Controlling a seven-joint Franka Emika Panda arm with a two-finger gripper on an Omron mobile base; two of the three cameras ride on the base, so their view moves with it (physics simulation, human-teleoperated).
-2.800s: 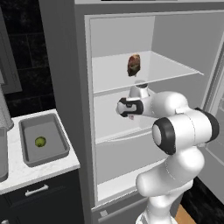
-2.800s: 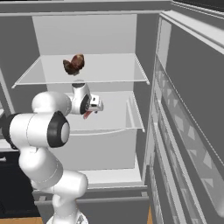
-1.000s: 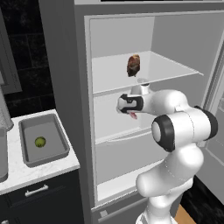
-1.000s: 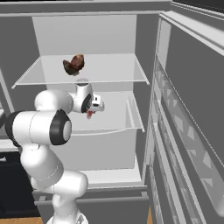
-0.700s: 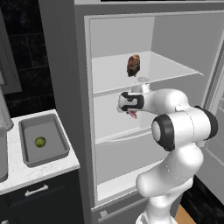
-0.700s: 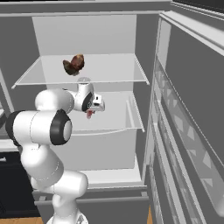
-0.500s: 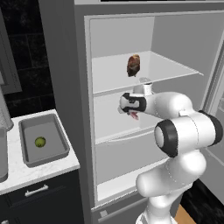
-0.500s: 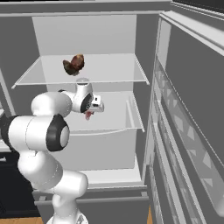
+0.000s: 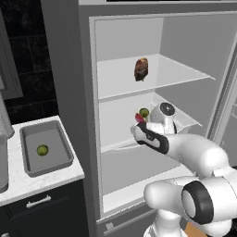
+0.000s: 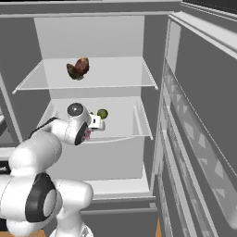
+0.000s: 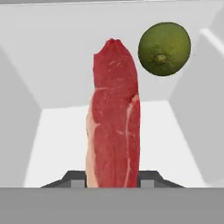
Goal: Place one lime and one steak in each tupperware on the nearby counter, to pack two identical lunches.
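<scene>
- Open and grey inside, the fridge [image 9: 180, 83] stood right in front of me, with its door [image 10: 203, 139] swung out to the right.
- Beside the fridge, on the left, was the white tabletop [image 9: 41, 178] with a grey tub [image 9: 46, 148] on it.
- One lime in the tub [image 9: 42, 150] sat there alone.
- On the top shelf [image 9: 176, 74] I saw a brown steak [image 9: 141, 68] standing near the middle.
- My hand [image 9: 139, 121] reached in over the middle shelf [image 10: 125, 127].
- My hand was clamped on a red steak [image 11: 114, 122]. The fingers [image 11: 148, 178] pressed on it from both sides.
- From the hand camera, the red steak stood up tall between the fingers, with a pale strip of fat down its left edge.
- A second lime [image 11: 164, 49] sat on the middle shelf, just behind the red steak and a bit to the right, not touching it.
- From the right camera, that lime lay just beside my hand.
</scene>
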